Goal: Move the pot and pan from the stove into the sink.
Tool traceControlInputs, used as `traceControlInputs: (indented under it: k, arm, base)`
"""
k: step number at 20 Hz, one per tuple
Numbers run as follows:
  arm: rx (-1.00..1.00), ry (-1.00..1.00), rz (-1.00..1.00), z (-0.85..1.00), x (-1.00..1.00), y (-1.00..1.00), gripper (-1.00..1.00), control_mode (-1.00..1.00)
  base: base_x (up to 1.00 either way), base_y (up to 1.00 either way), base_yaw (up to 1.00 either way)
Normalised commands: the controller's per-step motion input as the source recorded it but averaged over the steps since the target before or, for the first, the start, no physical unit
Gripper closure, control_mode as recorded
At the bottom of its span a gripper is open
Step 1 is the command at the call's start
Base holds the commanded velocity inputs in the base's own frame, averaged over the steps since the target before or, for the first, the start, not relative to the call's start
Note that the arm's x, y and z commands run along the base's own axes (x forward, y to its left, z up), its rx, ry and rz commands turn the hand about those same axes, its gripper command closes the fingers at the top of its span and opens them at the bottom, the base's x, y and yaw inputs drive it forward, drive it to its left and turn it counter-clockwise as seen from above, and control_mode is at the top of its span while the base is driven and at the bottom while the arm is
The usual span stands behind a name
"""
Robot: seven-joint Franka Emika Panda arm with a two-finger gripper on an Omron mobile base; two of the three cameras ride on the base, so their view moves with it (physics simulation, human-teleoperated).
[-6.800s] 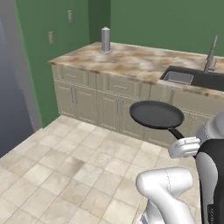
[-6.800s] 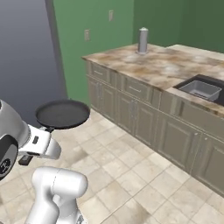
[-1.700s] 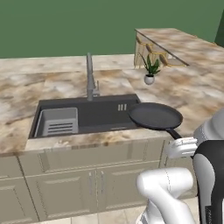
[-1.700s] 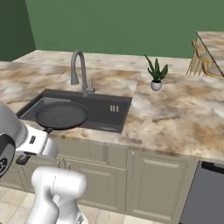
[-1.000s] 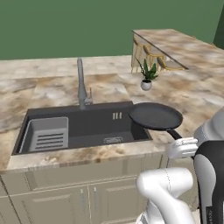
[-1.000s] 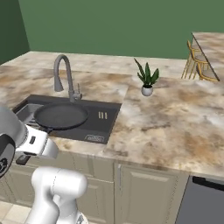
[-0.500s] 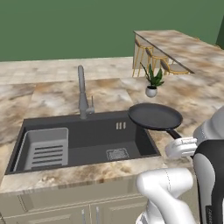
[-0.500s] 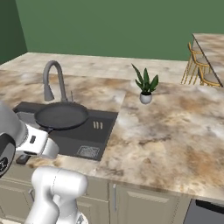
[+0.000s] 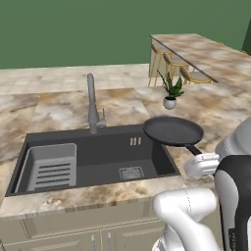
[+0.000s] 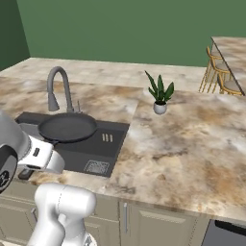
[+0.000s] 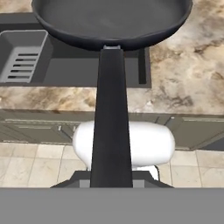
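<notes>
Sink [image 9: 147, 149] has drawn closer as the base rolled up; the pan [image 9: 172, 130], handle clenched in the jaws, juts ahead over the basin's right edge. Lowering it in looks like the next step.

black pan [image 10: 67, 127] hung level above the right part of the sink [image 10: 108, 140]. faucet [image 10: 57, 86] stood behind it. potted plant [image 10: 160, 95] sat on the counter [image 10: 182, 144].

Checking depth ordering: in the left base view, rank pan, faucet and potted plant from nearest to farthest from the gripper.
1. pan, held by its handle, over the sink's right edge.
2. faucet, left, behind the basin.
3. potted plant, on the counter behind the pan.
</notes>
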Motion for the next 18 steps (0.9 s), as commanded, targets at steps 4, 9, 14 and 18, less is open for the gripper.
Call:
traceControlInputs:
  k: [4,9,14,18]
  arm:
    - [-0.01,0.08,0.07,-0.05,0.11,0.02,1.00,-1.00]
    - [0.01,0.09,0.14,-0.06,0.16,0.01,1.00,-1.00]
    - [0.02,0.09,0.18,-0.01,0.07,0.01,1.00,-1.00]
    - [0.00,0.07,0.15,0.00,0.12,0.00,1.00,-1.00]
  base:
    - [0.00,0.00,0.00]
    - [0.00,0.00,0.00]
    - [0.00,0.00,0.00]
    - [0.00,0.00,0.00]
